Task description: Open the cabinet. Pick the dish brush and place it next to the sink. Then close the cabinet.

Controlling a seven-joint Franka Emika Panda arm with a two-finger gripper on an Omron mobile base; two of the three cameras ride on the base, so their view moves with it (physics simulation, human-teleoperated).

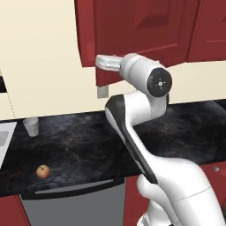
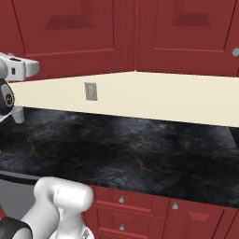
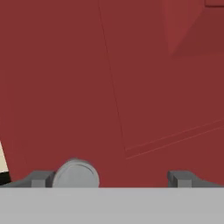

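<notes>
- Gripper (image 3: pixel 111 179) sits right up against the dark red cabinet (image 3: pixel 131 78), its two dark fingertips (image 3: pixel 41 178) spread wide apart and holding nothing.
- Round grey knob (image 3: pixel 76 174) shows in the hand view between the fingertips, just beside the left-hand one as that view frames it; whether it touches that tip is not clear.
- Cabinet door's raised-panel lines run across the hand view above the knob.
- From the left base view, the white arm (image 1: pixel 145 110) rises from the lower right, bends at a dark elbow and reaches its hand to the lower edge of the cabinet (image 1: pixel 132 31) door, which looks swung slightly out from the wall.
- Dark marbled counter (image 1: pixel 88 145) lies below, carrying a small translucent white cup (image 1: pixel 31 126) near its left end and an apple (image 1: pixel 43 171) nearer the front edge, well apart from each other.
- Pale sink (image 1: pixel 5 137) edge shows at the far left, beside the cup.
- Grey wall outlet (image 2: pixel 91 91) sits on the cream backsplash in the right base view, under the red wall cabinets.
- Dish brush cannot be made out anywhere.
</notes>
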